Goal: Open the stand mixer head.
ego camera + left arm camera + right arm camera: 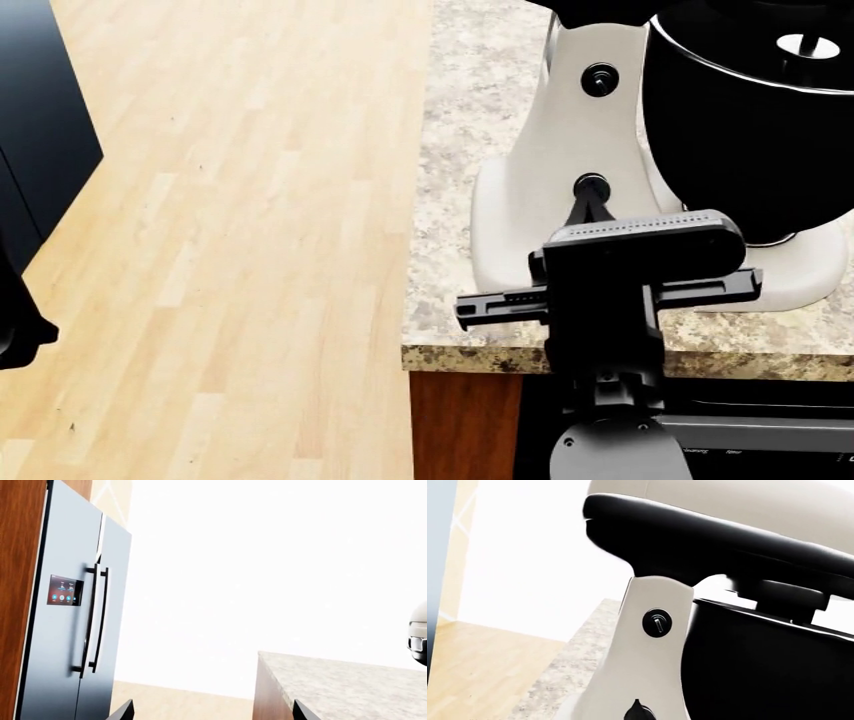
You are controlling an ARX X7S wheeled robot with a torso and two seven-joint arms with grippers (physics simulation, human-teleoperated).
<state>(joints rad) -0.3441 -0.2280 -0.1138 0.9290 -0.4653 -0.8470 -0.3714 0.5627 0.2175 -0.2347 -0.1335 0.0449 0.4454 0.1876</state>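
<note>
The stand mixer head [714, 545] is an off-white rounded arm with a black underside, lying down over the black bowl [760, 665]. It sits atop the off-white column [647, 655], which has an upper knob [657, 622]. In the head view only the head's edge [601, 8] shows at the top, above the column's upper knob [599, 79] and lower knob [591, 186]. My right gripper [589, 208] is shut, its single dark tip [639, 711] right at the lower knob, well below the head. My left gripper [213, 715] is open and empty, off the counter's left side.
The mixer stands on a speckled granite counter [454, 200] whose front edge [481, 358] lies under my right arm. Wood floor [240, 220] lies to the left. A steel fridge [73, 615] with dark handles shows in the left wrist view, beside the counter's end [347, 690].
</note>
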